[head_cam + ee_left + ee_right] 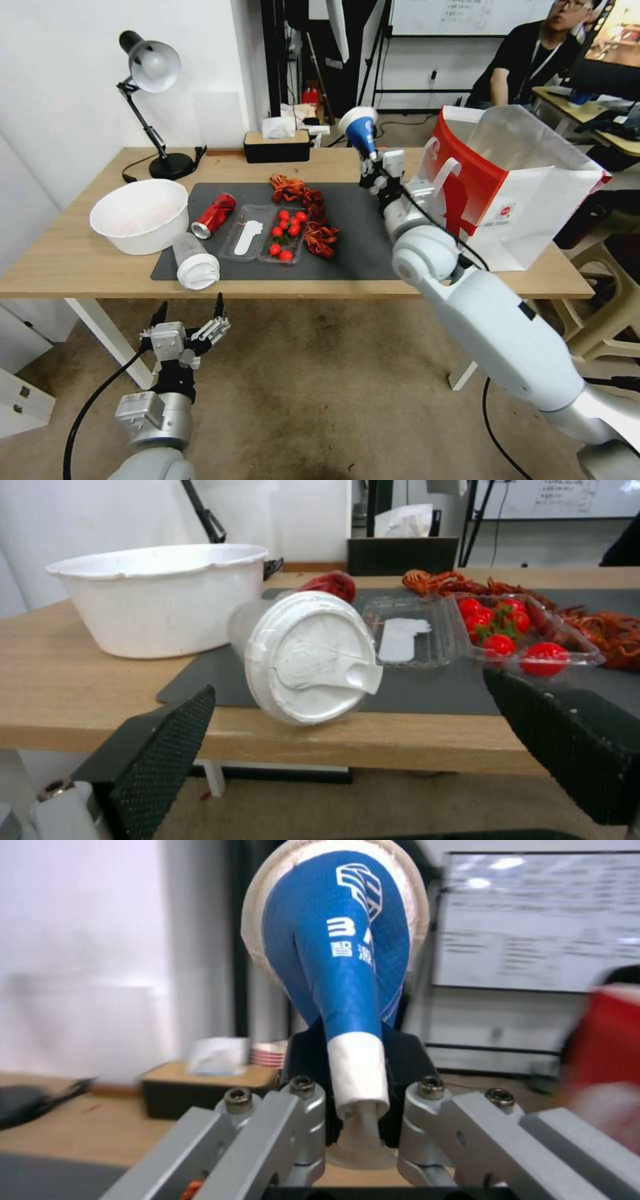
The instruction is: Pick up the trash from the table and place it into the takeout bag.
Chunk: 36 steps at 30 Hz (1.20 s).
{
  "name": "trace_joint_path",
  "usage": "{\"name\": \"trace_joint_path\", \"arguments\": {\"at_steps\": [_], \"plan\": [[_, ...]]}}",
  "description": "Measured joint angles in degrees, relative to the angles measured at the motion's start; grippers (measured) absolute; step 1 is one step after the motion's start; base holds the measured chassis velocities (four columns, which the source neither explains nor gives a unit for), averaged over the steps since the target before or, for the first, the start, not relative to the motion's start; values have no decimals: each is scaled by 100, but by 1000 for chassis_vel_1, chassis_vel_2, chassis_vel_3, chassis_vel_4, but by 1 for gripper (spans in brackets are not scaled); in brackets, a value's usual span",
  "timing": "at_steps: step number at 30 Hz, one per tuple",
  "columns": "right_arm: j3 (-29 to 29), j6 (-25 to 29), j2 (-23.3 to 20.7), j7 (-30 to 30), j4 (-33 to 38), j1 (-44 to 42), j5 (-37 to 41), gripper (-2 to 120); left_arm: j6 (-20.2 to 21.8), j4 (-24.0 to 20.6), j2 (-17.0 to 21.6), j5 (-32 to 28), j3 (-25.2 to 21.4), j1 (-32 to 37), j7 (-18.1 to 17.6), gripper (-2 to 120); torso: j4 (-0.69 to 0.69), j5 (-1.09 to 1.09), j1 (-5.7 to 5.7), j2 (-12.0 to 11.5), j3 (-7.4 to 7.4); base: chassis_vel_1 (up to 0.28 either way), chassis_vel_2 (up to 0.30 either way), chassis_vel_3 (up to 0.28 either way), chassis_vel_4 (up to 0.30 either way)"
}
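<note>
The right gripper [369,163] holds the squashed blue-white paper cup [359,130] clamped in its jaws, raised beside the takeout bag [513,183]. The left gripper [189,313] is in front of the table's front edge, a little above tabletop [60,257] height, jaws apart.

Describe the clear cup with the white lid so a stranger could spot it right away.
On the light-wood table, find the dark grey mat. At its front left corner, below the white bowl, the clear cup lies on its side. Its flat white lid faces the table's edge.
</note>
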Motion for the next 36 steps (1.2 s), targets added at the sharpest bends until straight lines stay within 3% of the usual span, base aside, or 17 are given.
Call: {"name": "trace_joint_path", "arguments": {"at_steps": [18, 23, 32, 34, 35, 36], "plan": [[898, -612, -551, 1063, 641, -35, 374, 10, -11, 70, 47, -28, -12, 12, 115, 100, 1, 1, 0, 0, 0, 0, 0, 0, 0], [1272, -811, -939, 1705, 688, -219, 525, 31, 1, 81, 79, -55, -26, -15, 125, 100, 1, 2, 0, 0, 0, 0, 0, 0, 0], [1528, -905, -1044, 1630, 662, -382, 510, 60, 29, 52, 11, -43, 0, 21, 122, 100, 2, 1, 0, 0, 0, 0, 0, 0, 0], [1533, -910, -1052, 1604, 668, -406, 501, 70, 30, 39, 8, -36, -1, 38, 122, 100, 1, 1, 0, 0, 0, 0, 0, 0, 0], [1545, -899, -1043, 1570, 704, -473, 474, 82, 30, 13, -5, -28, 0, 45, 118, 100, 1, 1, 0, 0, 0, 0, 0, 0, 0], [1545, -899, -1043, 1570, 704, -473, 474, 82, 30, 13, -5, -28, 0, 45, 118, 100, 1, 1, 0, 0, 0, 0, 0, 0, 0]]}}
